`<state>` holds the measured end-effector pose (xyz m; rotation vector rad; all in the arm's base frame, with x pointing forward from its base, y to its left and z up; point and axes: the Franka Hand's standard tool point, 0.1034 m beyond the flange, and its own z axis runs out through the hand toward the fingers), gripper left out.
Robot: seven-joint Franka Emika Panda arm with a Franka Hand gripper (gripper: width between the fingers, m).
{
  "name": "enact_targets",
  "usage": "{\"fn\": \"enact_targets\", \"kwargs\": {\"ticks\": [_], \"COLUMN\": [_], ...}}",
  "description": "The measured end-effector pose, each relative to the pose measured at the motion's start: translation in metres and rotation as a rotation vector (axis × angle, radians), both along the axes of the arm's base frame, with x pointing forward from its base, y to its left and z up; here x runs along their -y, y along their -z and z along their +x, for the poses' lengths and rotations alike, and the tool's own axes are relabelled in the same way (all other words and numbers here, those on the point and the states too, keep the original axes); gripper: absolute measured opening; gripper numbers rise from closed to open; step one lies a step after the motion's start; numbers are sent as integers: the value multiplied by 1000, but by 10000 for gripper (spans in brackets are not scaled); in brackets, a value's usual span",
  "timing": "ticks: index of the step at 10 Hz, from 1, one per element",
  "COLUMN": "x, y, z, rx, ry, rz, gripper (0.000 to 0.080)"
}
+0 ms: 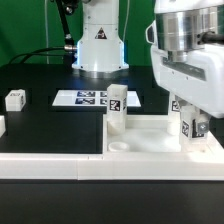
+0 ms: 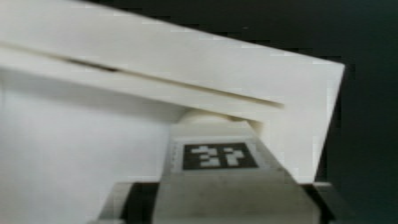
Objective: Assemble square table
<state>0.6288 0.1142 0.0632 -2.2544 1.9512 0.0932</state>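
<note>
The white square table top (image 1: 150, 128) lies at the front right of the black table. One tagged white leg block (image 1: 116, 104) stands upright at the top's corner toward the exterior view's left. My gripper (image 1: 190, 128) is shut on a second tagged leg block (image 1: 188, 124) and holds it upright over the top's corner toward the exterior view's right. In the wrist view this leg (image 2: 222, 156) sits between my dark fingers (image 2: 143, 203), right above the white top (image 2: 107, 110) near its rim. Whether the leg touches the top cannot be told.
A loose leg block (image 1: 15, 99) lies on the black table at the exterior view's left, and another white piece (image 1: 2, 125) shows at the left edge. The marker board (image 1: 84, 98) lies behind. A long white border rail (image 1: 50, 166) runs along the front. The robot base (image 1: 97, 45) stands at the back.
</note>
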Motion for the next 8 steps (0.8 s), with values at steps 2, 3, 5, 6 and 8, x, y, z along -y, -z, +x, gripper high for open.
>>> {"fn": "enact_targets", "kwargs": {"ticks": [2, 3, 5, 6, 8], "x": [-2, -2, -1, 1, 8], "y": [0, 0, 0, 0, 0], "z": [0, 0, 0, 0, -1], "rx": [-14, -20, -52, -89, -117], "ry": [83, 126, 297, 433, 585], "rz": [8, 11, 28, 52, 62], "gripper": [291, 291, 291, 291, 292]}}
